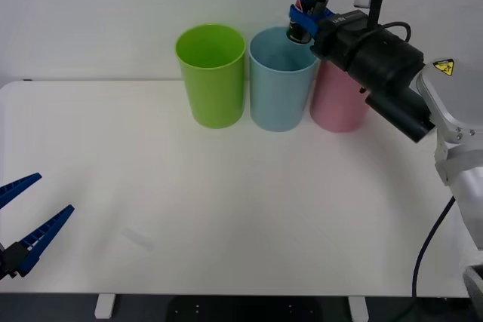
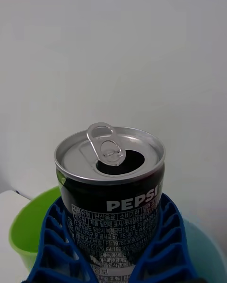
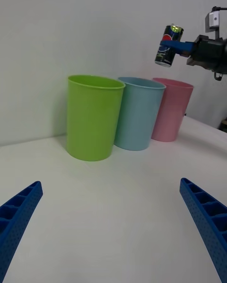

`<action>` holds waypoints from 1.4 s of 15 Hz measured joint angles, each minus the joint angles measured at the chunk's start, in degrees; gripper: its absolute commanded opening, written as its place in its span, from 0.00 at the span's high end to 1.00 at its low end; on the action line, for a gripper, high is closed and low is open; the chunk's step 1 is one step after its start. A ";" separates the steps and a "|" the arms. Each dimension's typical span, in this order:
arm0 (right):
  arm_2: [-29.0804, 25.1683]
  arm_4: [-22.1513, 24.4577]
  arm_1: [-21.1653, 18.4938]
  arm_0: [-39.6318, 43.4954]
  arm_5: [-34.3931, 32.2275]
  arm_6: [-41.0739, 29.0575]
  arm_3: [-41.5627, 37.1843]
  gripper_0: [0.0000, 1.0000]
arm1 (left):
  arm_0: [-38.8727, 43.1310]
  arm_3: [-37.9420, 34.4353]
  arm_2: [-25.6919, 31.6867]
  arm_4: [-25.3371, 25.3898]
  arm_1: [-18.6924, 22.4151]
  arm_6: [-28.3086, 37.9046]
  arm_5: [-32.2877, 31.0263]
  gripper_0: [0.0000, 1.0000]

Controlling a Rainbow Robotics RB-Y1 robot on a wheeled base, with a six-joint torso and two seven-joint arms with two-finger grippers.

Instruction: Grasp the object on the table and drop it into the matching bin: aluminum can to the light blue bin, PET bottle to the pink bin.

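Note:
My right gripper (image 1: 306, 14) is shut on the aluminum can (image 1: 309, 8), a small dark can with a silver top, and holds it tilted in the air above the right rim of the light blue bin (image 1: 281, 88). Up close the can (image 2: 111, 188) sits between the blue ribbed fingers (image 2: 56, 245), its tab raised and mouth open. From the left wrist the can (image 3: 168, 52) hangs above the gap between the light blue bin (image 3: 138, 113) and the pink bin (image 3: 172, 109). The pink bin (image 1: 336, 103) stands right of the blue one. My left gripper (image 1: 26, 213) rests open at the table's near left.
A lime green bin (image 1: 212, 73) stands left of the light blue one; the three form a row at the back of the white table (image 1: 226, 209). The right arm (image 1: 385, 73) reaches over the pink bin. A white wall lies behind.

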 measured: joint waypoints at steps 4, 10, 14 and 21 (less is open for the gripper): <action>0.00 1.45 2.80 -5.92 2.45 1.28 8.82 1.00 | 0.00 0.00 0.00 0.00 0.00 0.00 0.00 0.00; 0.08 2.43 4.84 -8.89 5.37 2.85 13.40 0.99 | 0.00 0.00 0.00 0.00 0.00 0.00 0.00 0.00; 0.04 2.40 4.84 -8.86 5.36 3.59 13.41 0.00 | 0.00 0.00 0.00 0.00 0.00 0.00 0.00 0.00; 0.08 2.35 4.86 -8.80 5.07 5.14 13.34 0.00 | 0.00 0.00 0.00 0.00 0.00 0.00 0.00 0.00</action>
